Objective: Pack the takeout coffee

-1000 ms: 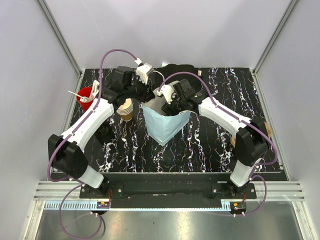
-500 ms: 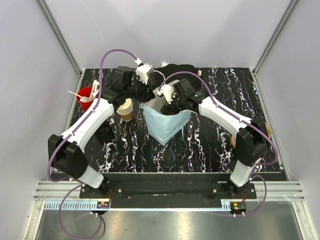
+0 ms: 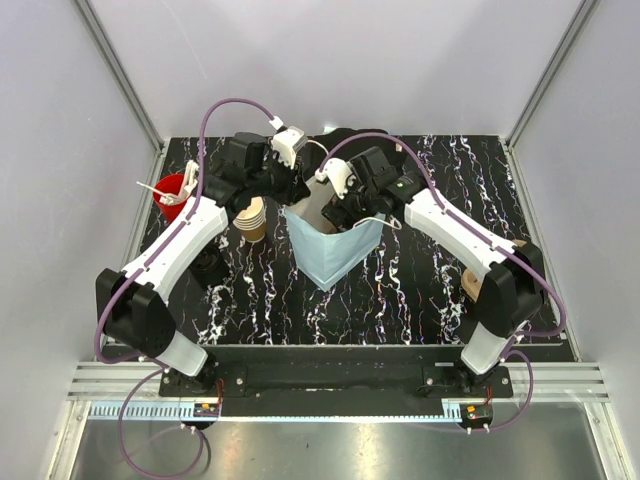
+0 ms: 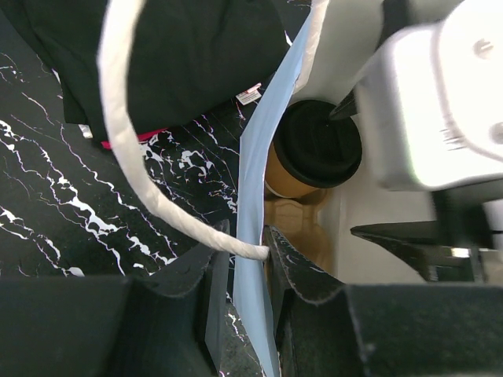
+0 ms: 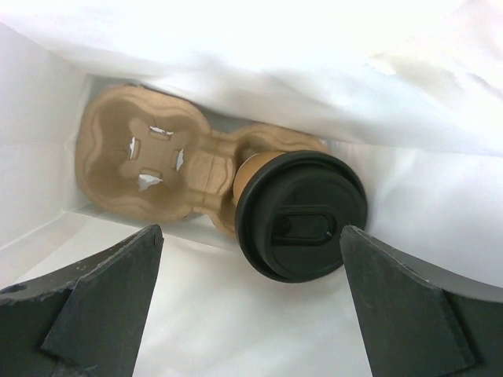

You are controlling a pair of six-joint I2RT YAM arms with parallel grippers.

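Note:
The takeout coffee (image 5: 301, 216), a tan cup with a black lid, stands in a brown cardboard cup carrier (image 5: 149, 161) at the bottom of the light blue paper bag (image 3: 325, 255). My right gripper (image 5: 250, 232) hangs above it inside the bag's mouth, open wide and touching nothing. In the left wrist view the coffee (image 4: 314, 149) shows beyond the bag's wall (image 4: 255, 236). My left gripper (image 4: 245, 236) is shut on that wall just below the white rope handle (image 4: 126, 149). From above, the left gripper (image 3: 288, 192) holds the bag's left rim and the right gripper (image 3: 345, 212) sits over the opening.
A nested stack of tan cups (image 3: 252, 218) stands just left of the bag. A red cup of white straws (image 3: 172, 190) is at the far left. A black cloth item (image 3: 350, 140) lies behind the bag. Metal frame rails edge the marbled black table (image 3: 400, 290).
My right gripper's jaws have spread wider and the right arm has risen a little out of the bag. The coffee stays in the carrier. The left gripper has not moved.

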